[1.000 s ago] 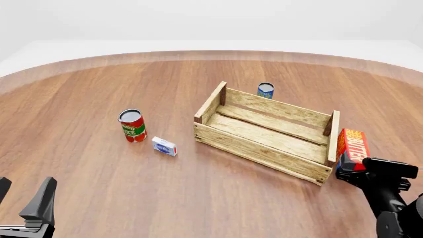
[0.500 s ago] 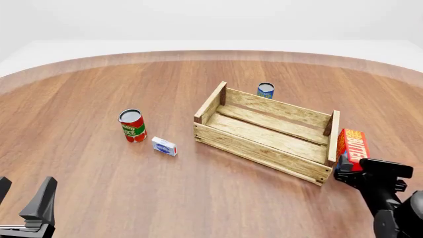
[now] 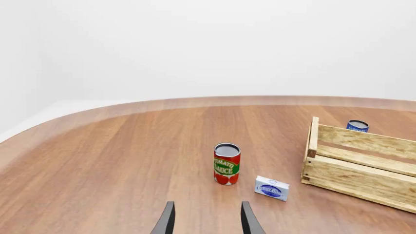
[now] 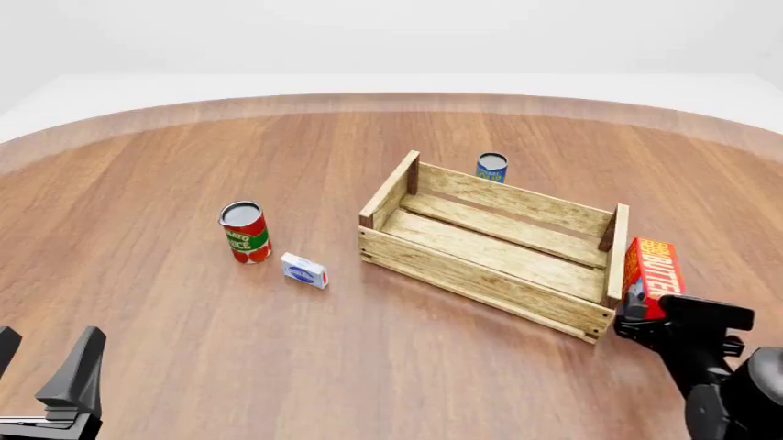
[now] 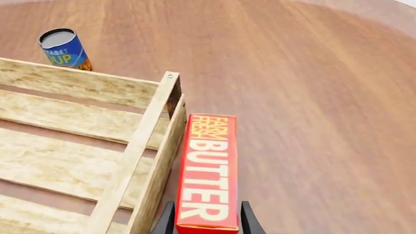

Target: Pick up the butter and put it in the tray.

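Butter (image 5: 208, 173): red carton lettered "BUTTER" in white, with smaller yellow "FARM FRESH" above it; it lay on the table just outside the crate's right end, apart from the end slats.
Crate (image 4: 490, 275): light wooden slats with light corner posts; no writing seen.
Right gripper (image 5: 206, 220): reached low from the crate's near right corner, fingers either side of the carton's near end; firm contact could not be confirmed.
Left gripper (image 3: 205, 222): stood well to the near left of the crate, fingers spread, holding nothing.
Red can (image 3: 226, 164): upright, left of the crate; label read "TOMATO SAUCE".
Small white box (image 3: 272, 188): blue oval mark, wording too small to read; between the red can and the crate.
Blue can (image 5: 64, 49): upright behind the crate; label partly read "UP".
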Robot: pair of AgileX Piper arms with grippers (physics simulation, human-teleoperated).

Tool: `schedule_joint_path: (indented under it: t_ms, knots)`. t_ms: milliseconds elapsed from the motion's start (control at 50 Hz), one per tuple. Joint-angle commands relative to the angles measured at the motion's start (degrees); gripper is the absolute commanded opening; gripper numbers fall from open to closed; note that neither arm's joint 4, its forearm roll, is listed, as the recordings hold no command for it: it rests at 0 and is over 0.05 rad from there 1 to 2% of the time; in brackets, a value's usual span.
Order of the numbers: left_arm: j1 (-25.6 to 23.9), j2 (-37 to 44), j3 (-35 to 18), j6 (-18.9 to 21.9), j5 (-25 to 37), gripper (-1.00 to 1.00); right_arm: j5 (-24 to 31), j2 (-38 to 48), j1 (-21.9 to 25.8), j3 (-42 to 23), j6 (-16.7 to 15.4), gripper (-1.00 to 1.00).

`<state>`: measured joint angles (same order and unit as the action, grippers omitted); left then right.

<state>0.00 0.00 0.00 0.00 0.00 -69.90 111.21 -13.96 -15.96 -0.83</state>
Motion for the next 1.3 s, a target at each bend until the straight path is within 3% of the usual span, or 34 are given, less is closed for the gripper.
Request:
schedule_joint_path:
  t_ms: [20, 180, 200, 660, 1300]
  knots:
    - [0.0, 0.0, 0.0, 0.0, 0.0, 1.00, 0.0, 1.7, 0.0, -0.8, 0.4, 1.00]
    - [0.0, 0.0, 0.0, 0.0, 0.0, 1.00, 0.0, 2.3, 0.1, -1.1, 0.8, 1.00]
    - [0.0, 0.0, 0.0, 0.0, 0.0, 1.00, 0.0, 2.1, 0.1, -1.0, 0.9, -1.00]
    - [0.0, 0.0, 0.0, 0.0, 0.0, 1.00, 0.0, -6.6, -0.9, 3.5, 0.7, -1.00]
    - [0.0, 0.0, 0.0, 0.0, 0.0, 1.00, 0.0, -19.8, -1.4, 11.4, -1.8, -1.00]
